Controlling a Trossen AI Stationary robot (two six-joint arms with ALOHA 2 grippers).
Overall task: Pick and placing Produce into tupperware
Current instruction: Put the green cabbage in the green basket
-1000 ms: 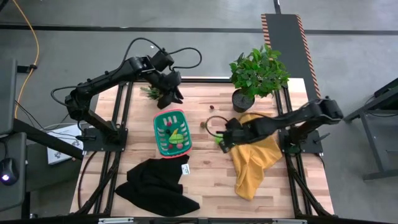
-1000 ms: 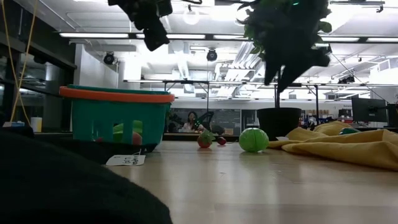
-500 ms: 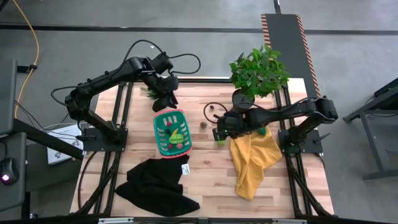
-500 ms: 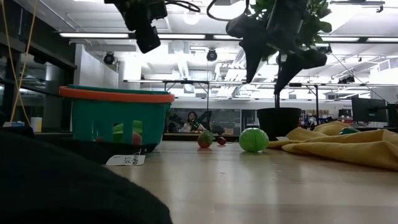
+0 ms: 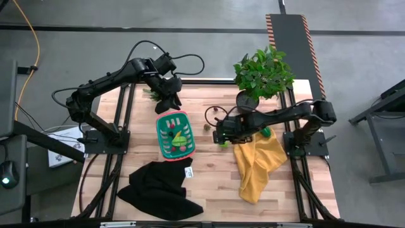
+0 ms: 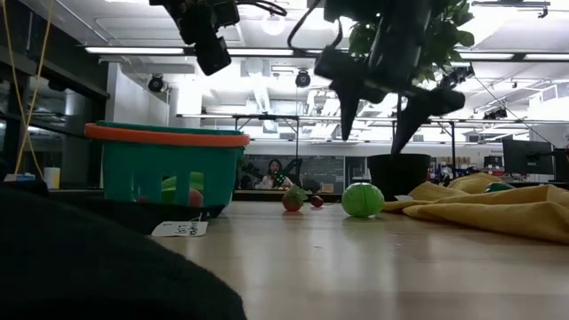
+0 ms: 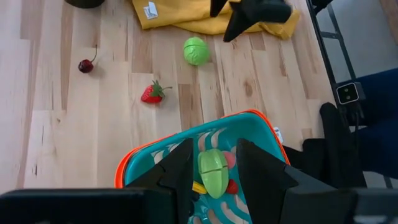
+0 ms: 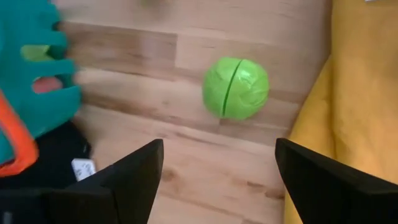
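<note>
The teal tupperware basket [image 5: 159, 132] with a red-pink rim stands left of the table's centre and holds several produce pieces, among them a yellow-green one [image 7: 213, 173]. My left gripper [image 7: 214, 165] hangs open well above the basket's far end [image 6: 212, 49], with nothing between its fingers. On the bare wood to the right lie a green ball [image 8: 236, 87], a strawberry [image 7: 151, 93] and a cherry [image 7: 86, 65]. My right gripper [image 8: 219, 149] points down, open wide, above the green ball [image 6: 362, 199], clear of it.
A yellow cloth [image 5: 256, 161] lies just right of the ball, with a small green piece [image 5: 268, 132] on it. A potted plant [image 5: 262, 73] stands at the far right, a black cloth [image 5: 158, 187] near the front left. Bare wood lies between basket and ball.
My right gripper has swung toward the table's far-left side, sunk a little over the green ball, rolled about its own axis and opened wider. My left gripper has tipped slightly above the basket. The produce and the basket have stayed put.
</note>
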